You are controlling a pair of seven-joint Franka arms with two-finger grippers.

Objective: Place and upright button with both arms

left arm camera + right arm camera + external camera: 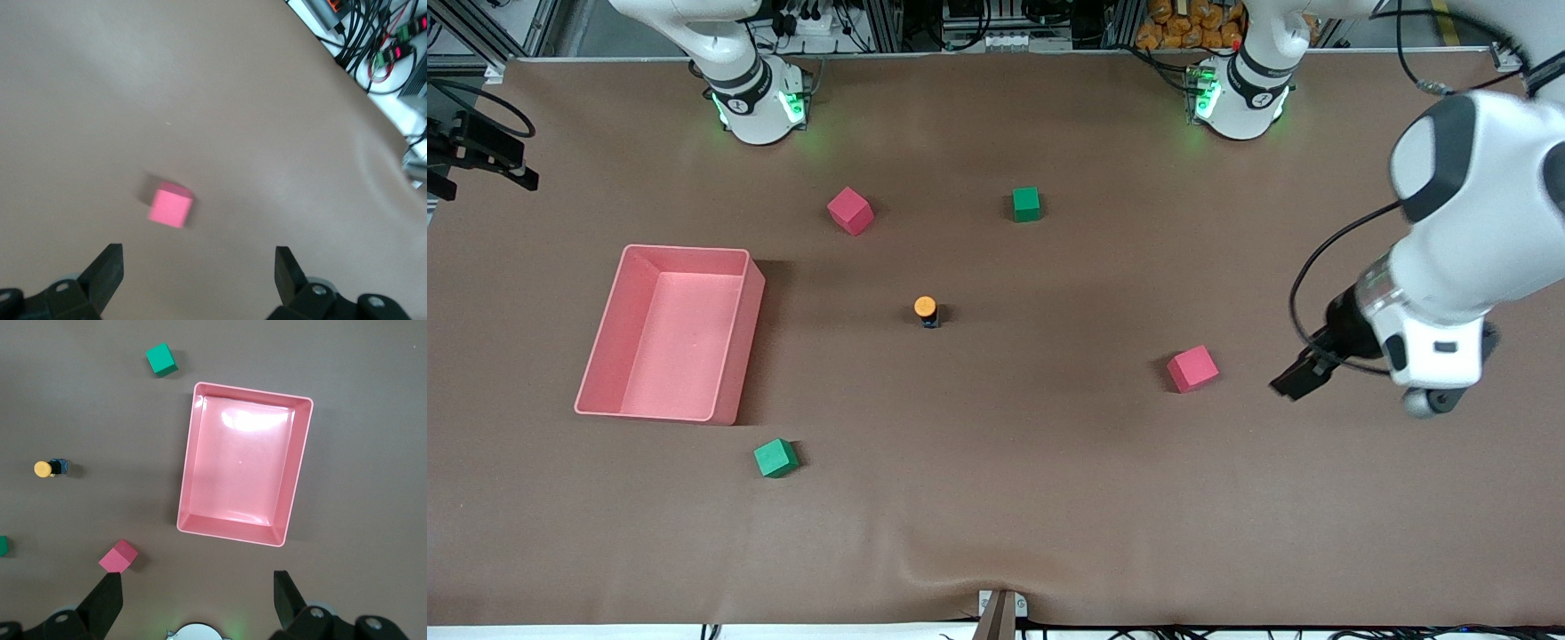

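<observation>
Button [926, 310]: stands cap-up on the bare mat at mid-table, touching nothing — apparently already placed and upright.
Left gripper [1303, 373]: fingers spread wide, holding nothing; over the mat toward the left arm's end, near a red cube [1192, 368] — judged clear of the button so as not to topple it.
Right gripper [197, 603]: fingers wide apart, empty; held high over the pink tray [287, 513], waiting.
Progress: looks essentially complete.

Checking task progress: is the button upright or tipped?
Upright: the button stands free on the table, orange cap on top of its dark body.
</observation>
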